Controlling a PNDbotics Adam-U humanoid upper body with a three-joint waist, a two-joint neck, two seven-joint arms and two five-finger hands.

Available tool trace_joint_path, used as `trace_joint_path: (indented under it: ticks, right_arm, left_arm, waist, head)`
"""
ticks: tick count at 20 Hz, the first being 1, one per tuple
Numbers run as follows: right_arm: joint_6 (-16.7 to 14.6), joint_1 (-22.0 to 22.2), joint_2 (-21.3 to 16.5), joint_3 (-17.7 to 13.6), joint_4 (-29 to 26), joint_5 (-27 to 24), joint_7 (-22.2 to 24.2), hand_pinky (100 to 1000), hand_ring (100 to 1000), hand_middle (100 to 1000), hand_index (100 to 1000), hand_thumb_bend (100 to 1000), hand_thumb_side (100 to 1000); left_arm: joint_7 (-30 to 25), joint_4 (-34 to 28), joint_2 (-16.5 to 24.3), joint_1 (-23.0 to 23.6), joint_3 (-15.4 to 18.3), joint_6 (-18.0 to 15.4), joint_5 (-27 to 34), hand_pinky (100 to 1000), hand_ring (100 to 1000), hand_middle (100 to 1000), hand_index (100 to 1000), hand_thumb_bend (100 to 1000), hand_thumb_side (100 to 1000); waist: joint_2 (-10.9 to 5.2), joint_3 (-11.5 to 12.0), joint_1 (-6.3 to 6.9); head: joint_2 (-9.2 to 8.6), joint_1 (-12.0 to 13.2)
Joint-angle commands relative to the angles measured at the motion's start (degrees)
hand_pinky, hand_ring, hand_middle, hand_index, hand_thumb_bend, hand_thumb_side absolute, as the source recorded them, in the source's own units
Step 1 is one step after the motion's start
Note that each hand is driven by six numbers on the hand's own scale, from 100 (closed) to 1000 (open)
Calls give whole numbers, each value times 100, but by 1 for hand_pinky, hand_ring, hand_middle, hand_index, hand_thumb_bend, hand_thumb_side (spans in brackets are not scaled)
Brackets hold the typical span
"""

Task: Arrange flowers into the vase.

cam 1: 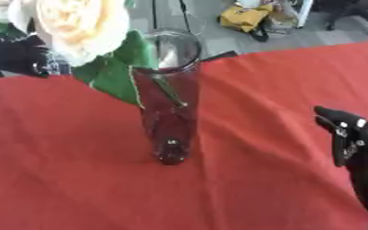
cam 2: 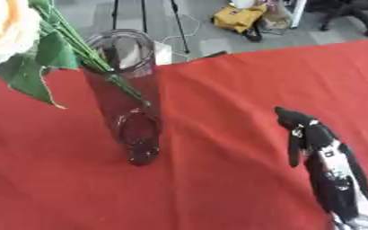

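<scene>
Flower [cam 1: 81,29]: cream bloom, far left, light, soft; hold by stem (judgement).
Vase [cam 1: 170,96]: clear glass, upright, fragile, tippable.
Right hand [cam 2: 317,139]: near right, fingers relaxed, holding nothing.
Left hand: barely visible.

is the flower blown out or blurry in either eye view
Left eye view: the cream flower is overexposed and soft, petals barely separable. Right eye view: it is cut off at the left edge, equally washed out; the glass vase rim shows pale glare.

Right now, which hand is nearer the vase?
Left, though it is hardly visible: a dark shape at the far left edge behind the flower, well left of the vase rim. The right hand hovers open over the red cloth, well right of the vase.
</scene>
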Motion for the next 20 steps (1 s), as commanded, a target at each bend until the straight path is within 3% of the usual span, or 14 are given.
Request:
trace_joint_path:
  ticks: [1, 10, 15, 17, 19, 20]
  right_arm:
    - [-39, -9, -12, -46, -92, 14, -17, 943, 932, 213, 818, 100, 1000]
    - [-54, -18, -2, -58, -92, 8, -39, 942, 931, 213, 818, 100, 1000]
    - [-79, -18, -2, -75, -92, -4, -61, 941, 931, 213, 818, 100, 1000]
    - [-84, -31, -8, -76, -92, -19, -68, 941, 931, 216, 818, 100, 1000]
    - [-94, -41, -12, -83, -92, -39, -80, 940, 931, 216, 818, 100, 1000]
    - [-100, -45, -12, -88, -92, -48, -86, 940, 930, 217, 817, 100, 1000]
  left_arm:
    - [55, -224, 313, 58, 203, 107, 101, 969, 922, 1000, 1000, 522, 1000]
    - [148, -581, 589, 560, 324, 206, 133, 967, 922, 1000, 1000, 505, 1000]
    - [303, -883, 709, 870, 419, 293, 3, 947, 910, 984, 1000, 402, 1000]
    - [488, -1098, 720, 1056, 496, 363, -56, 922, 877, 959, 1000, 288, 1000]
    - [764, -1433, 700, 1308, 583, 483, -97, 916, 865, 952, 1000, 257, 1000]
    - [888, -1590, 682, 1429, 620, 562, -94, 893, 830, 925, 1000, 183, 1000]
  waist:
    - [-107, 33, -38]
    - [-93, 154, -113]
    - [-86, 196, -148]
    - [-85, 230, -163]
    - [-79, 251, -182]
    - [-76, 263, -191]
  head:
    - [-1, -31]
    - [-50, -59]
    - [-51, -60]
    - [-38, -55]
    - [-28, -59]
    - [-22, -62]
